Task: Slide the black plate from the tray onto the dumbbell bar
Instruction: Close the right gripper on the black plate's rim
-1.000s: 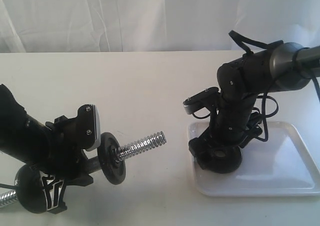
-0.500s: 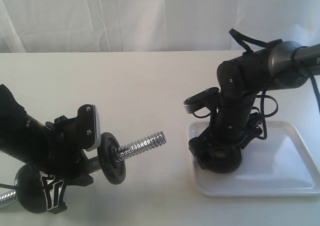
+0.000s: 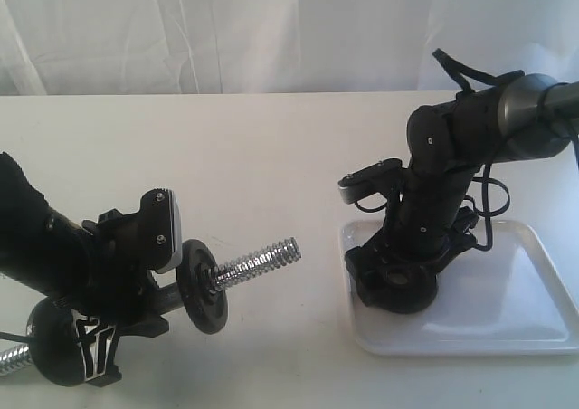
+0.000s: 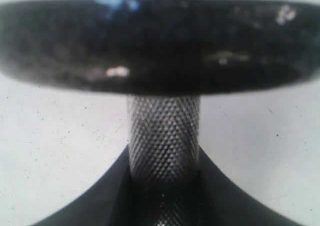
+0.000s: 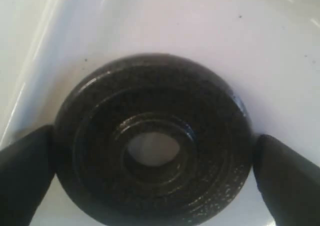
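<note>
The black plate [image 3: 398, 290] [image 5: 152, 146] lies at the near left corner of the white tray [image 3: 511, 309] [image 5: 200, 26]. My right gripper [image 3: 395, 273] [image 5: 152, 173] points down over it, one finger on each side of its rim, still open. On the left, my left gripper [image 3: 149, 287] [image 4: 164, 191] is shut on the knurled middle of the dumbbell bar [image 3: 258, 260] [image 4: 164, 136]. The bar's bare threaded end points right toward the tray. One black disc [image 3: 201, 287] [image 4: 160, 41] sits on the bar just beyond my fingers; another disc [image 3: 54, 341] is on its far left end.
A white table [image 3: 271, 156] carries everything, with a white curtain [image 3: 226, 29] behind. About a hand's width of table separates the bar's tip from the tray's left rim. The right arm's cables [image 3: 488, 196] loop over the tray.
The right arm's upper part has swung slightly to the right while its gripper stays at the plate. The left arm and the bar have not moved.
</note>
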Motion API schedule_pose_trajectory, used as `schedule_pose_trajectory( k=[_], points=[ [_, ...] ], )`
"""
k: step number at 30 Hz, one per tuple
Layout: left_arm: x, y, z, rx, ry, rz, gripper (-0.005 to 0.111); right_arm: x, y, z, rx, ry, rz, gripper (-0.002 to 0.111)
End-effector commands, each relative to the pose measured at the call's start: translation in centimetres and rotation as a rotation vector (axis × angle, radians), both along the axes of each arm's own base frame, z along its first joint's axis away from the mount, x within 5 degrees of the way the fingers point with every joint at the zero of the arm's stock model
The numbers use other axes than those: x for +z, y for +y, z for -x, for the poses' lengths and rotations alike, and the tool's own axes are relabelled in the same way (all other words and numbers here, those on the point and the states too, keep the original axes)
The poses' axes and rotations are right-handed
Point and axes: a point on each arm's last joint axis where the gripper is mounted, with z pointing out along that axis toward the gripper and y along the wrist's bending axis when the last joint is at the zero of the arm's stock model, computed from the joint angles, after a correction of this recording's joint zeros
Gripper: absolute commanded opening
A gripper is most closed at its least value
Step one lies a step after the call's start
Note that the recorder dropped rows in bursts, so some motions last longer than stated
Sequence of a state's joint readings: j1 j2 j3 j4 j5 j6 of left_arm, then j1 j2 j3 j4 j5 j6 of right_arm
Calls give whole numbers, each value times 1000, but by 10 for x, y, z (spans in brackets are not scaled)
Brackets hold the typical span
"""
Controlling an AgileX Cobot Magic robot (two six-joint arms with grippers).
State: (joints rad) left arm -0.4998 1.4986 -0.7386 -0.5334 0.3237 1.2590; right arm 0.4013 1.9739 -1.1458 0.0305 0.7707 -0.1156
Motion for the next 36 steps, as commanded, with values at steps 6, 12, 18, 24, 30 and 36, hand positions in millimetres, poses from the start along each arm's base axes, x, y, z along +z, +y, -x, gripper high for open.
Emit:
schedule_pose_trajectory(
  k=[6, 12, 18, 24, 30, 36],
  points=[
    [19, -4, -3, 58, -48, 86, 0, -30, -5, 6, -13, 64, 11, 104],
    [19, -4, -3, 58, -48, 86, 0, -40, -5, 7, -64, 93, 23, 73],
    [19, -4, -3, 58, -48, 86, 0, -51, -8, 14, -96, 178, 67, 14],
    [19, -4, -3, 58, -48, 86, 0, -35, -9, 9, -69, 162, 89, 0],
    [19, -4, -3, 58, -48, 86, 0, -2, -7, 5, -89, 89, 55, 0],
    [19, -4, -3, 58, -48, 86, 0, 32, -8, 6, -114, -2, 11, 0]
  ],
)
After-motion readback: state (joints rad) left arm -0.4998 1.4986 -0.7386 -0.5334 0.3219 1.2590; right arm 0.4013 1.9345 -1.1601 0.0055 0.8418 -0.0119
